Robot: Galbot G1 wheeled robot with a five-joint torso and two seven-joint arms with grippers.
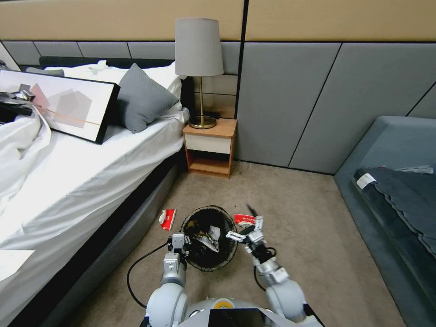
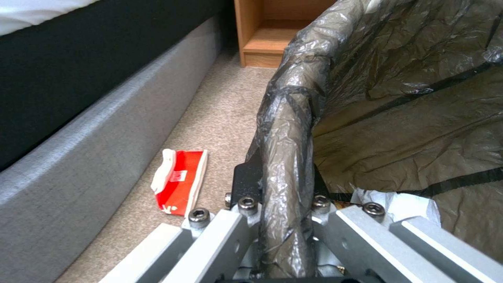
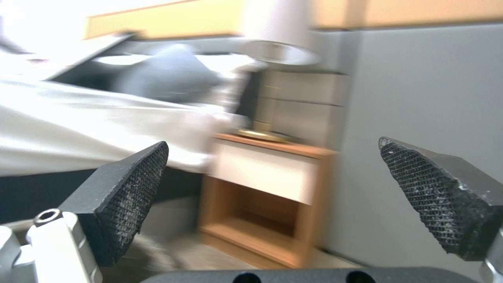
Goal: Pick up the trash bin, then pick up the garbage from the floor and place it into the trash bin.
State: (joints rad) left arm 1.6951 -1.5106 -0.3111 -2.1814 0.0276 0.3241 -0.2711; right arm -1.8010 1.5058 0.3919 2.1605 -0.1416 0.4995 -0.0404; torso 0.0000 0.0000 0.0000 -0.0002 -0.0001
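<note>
The trash bin [image 1: 229, 254], lined with a dark bag, is held up off the carpet right in front of me, with crumpled litter [image 1: 211, 236] inside it. My left gripper [image 1: 178, 240] is shut on the bin's left rim [image 2: 287, 149]; in the left wrist view the bagged rim runs between its fingers. One red-and-white packet [image 1: 168, 219] [image 2: 179, 181] lies on the floor left of the bin, beside the bed base. Another red packet [image 1: 244, 220] lies by the bin's far right side. My right gripper [image 1: 247, 228] [image 3: 278, 188] hovers open by the bin's right rim, holding nothing.
The bed [image 1: 77, 181] and its grey base [image 2: 78, 165] run along the left. A wooden nightstand [image 1: 210, 147] with a lamp [image 1: 199, 68] stands ahead against the wall. A grey sofa [image 1: 395, 190] fills the right. Open carpet [image 1: 309, 218] lies between bin and sofa.
</note>
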